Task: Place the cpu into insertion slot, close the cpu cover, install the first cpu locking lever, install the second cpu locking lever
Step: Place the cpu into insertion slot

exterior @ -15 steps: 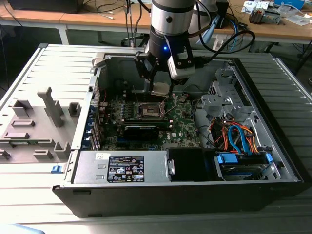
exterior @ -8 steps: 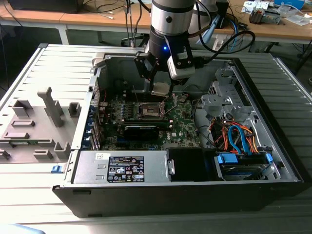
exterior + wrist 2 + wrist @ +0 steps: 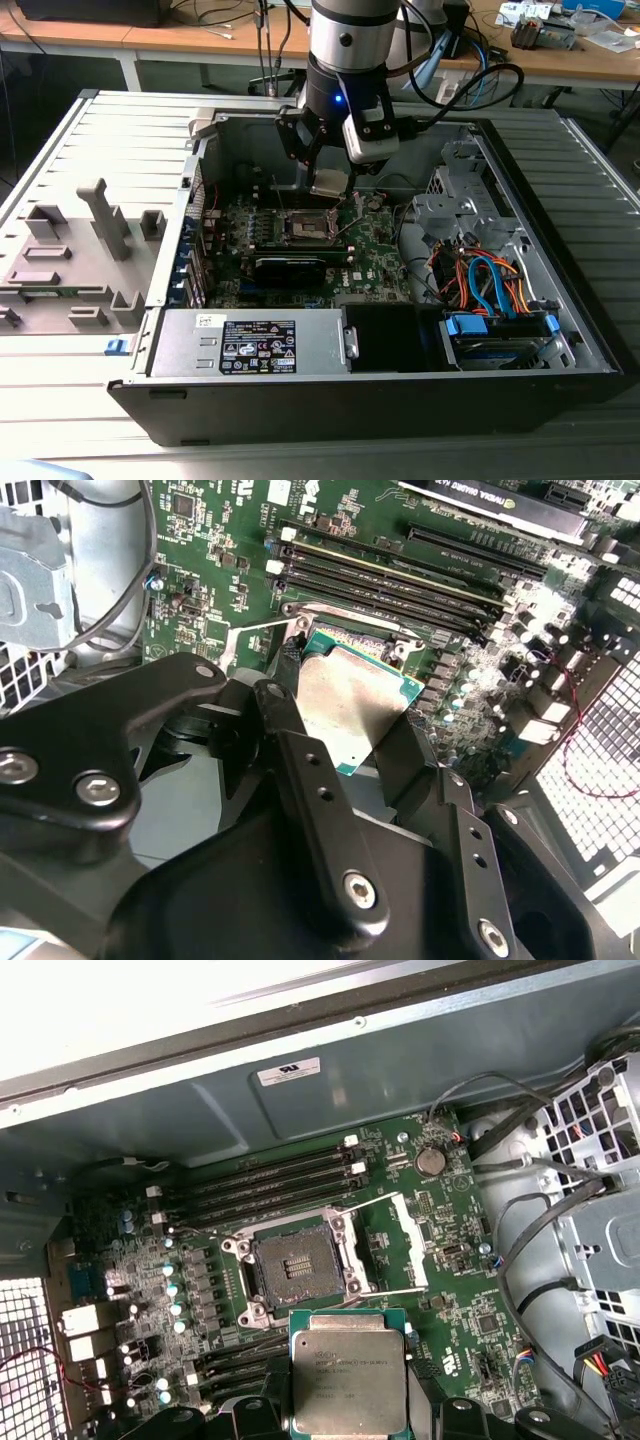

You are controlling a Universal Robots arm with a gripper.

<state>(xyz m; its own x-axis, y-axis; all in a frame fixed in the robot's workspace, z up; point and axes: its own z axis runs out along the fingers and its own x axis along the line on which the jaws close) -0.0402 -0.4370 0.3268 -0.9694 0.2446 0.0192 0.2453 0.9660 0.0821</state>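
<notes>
Now our pincer clamps the cpu by opposite edges; light, stiff, likely fragile underneath, we reckon, with the insertion slot open below.

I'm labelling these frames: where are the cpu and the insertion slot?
cpu (image 3: 350, 1380): first wrist view, middle of its metal top.
insertion slot (image 3: 296, 1267): first wrist view, its dark centre.
</notes>
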